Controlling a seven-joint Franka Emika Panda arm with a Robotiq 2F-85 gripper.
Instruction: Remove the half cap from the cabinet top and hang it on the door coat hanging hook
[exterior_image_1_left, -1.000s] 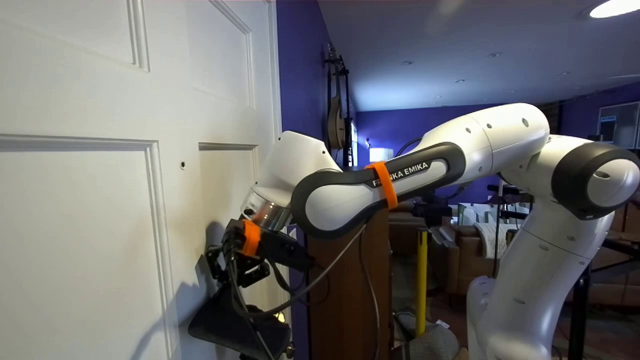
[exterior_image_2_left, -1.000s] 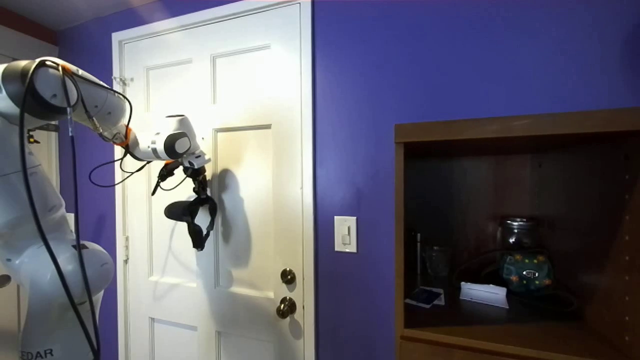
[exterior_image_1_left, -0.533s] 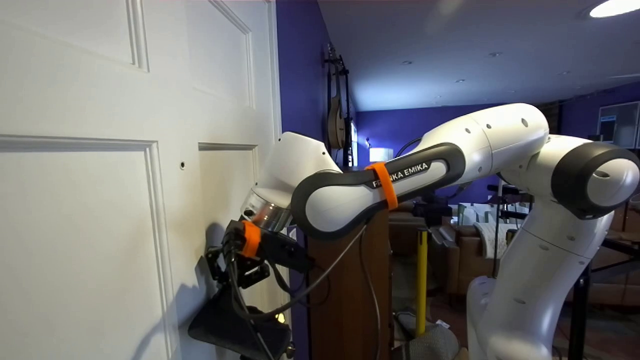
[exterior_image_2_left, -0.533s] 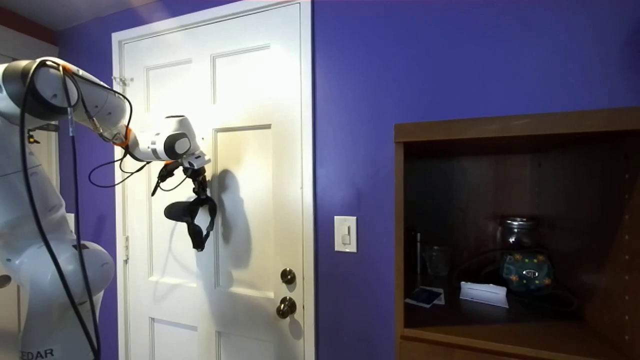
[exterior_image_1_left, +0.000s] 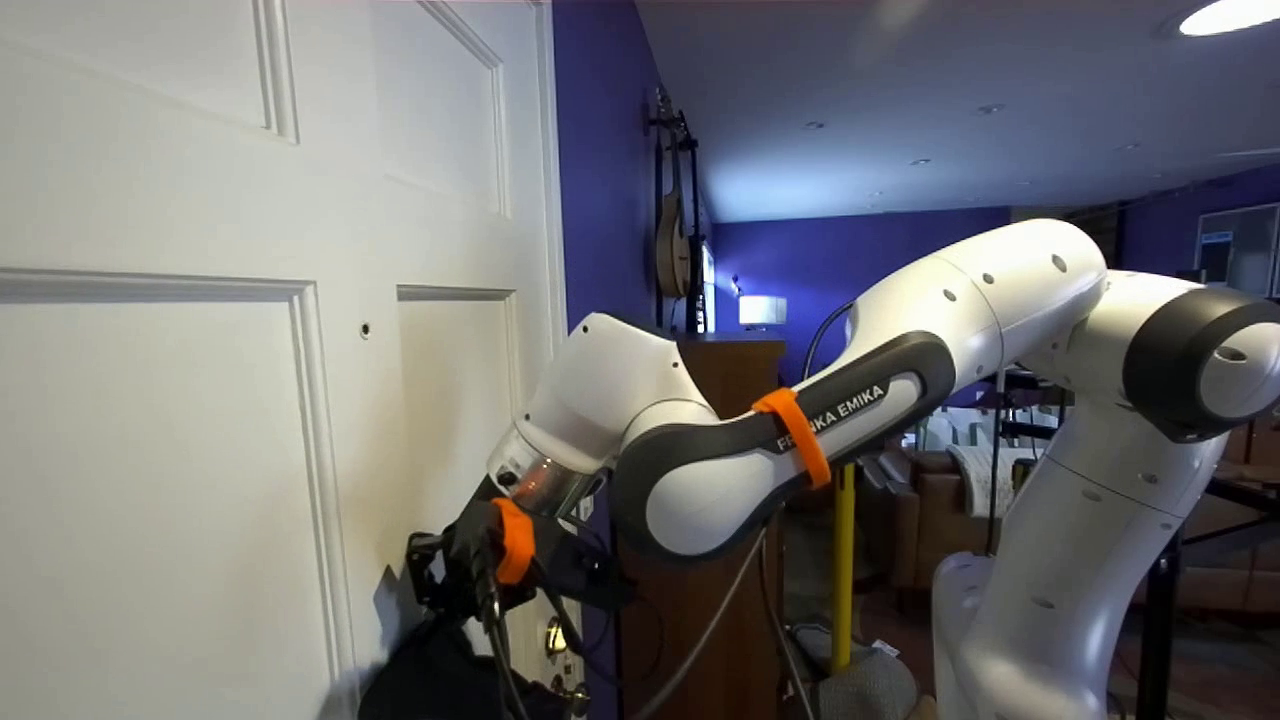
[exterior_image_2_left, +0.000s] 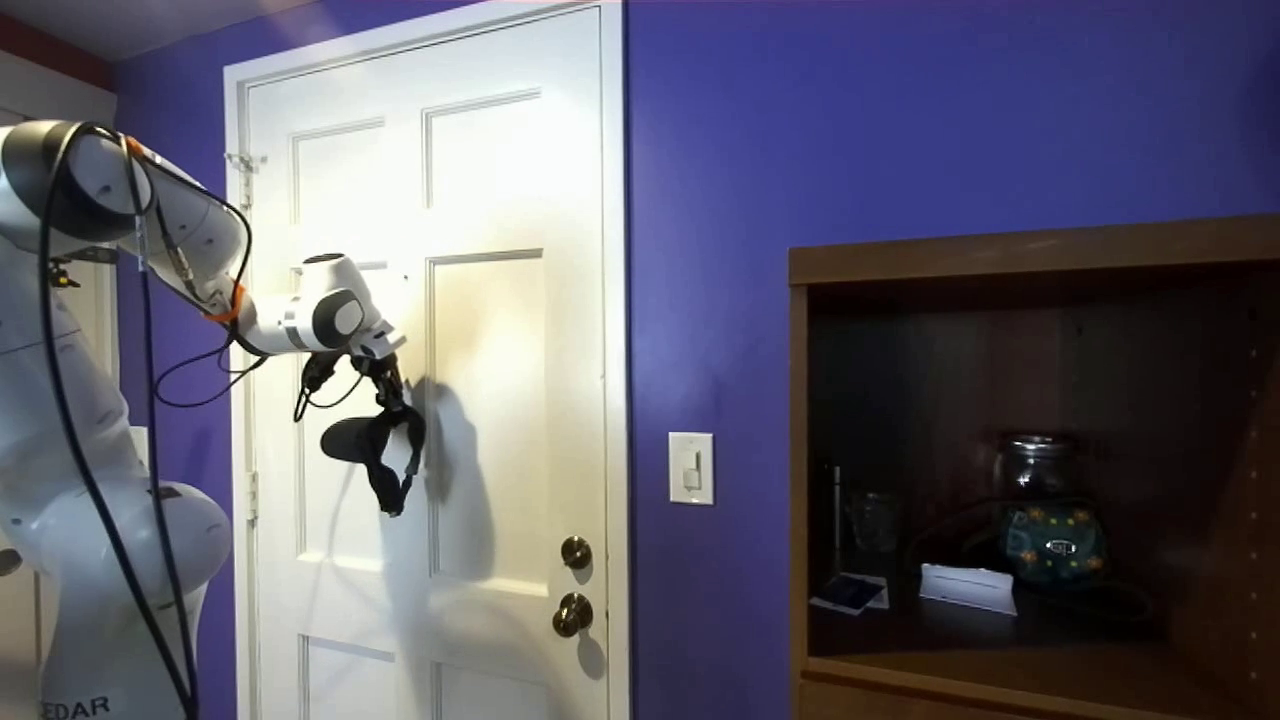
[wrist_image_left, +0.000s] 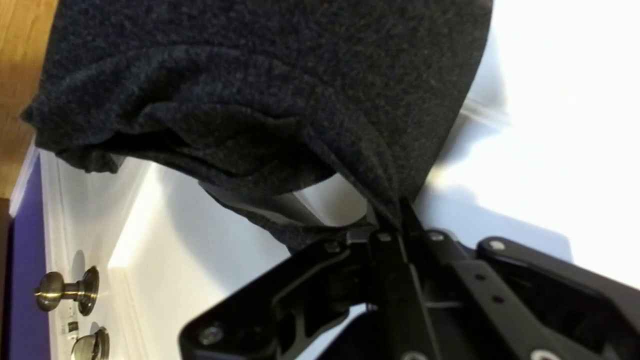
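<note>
Purple wall (exterior_image_2_left: 760, 150) & white panelled door (exterior_image_2_left: 490, 170) behind pincer (wrist_image_left: 392, 225), which squeezes the half cap (wrist_image_left: 300, 60) by a thin edge. Cap dangles below it; tiny hook (exterior_image_1_left: 365, 330) sits above. Floppy loop could miss & drop, prob. b/c it sags or pincer lifts crooked.

Half cap (wrist_image_left: 300, 75): cut off by the top edge in the wrist view, by the bottom edge in an exterior view. Gripper (wrist_image_left: 397, 220): rear cut off at the bottom in the wrist view. Hook (exterior_image_1_left: 366, 330): too small to tell its shape. Cabinet (exterior_image_2_left: 1030, 250): right side and lower part cut off in an exterior view. Arm lettering (exterior_image_1_left: 850, 407): partly behind an orange strap (exterior_image_1_left: 797, 437).
</note>
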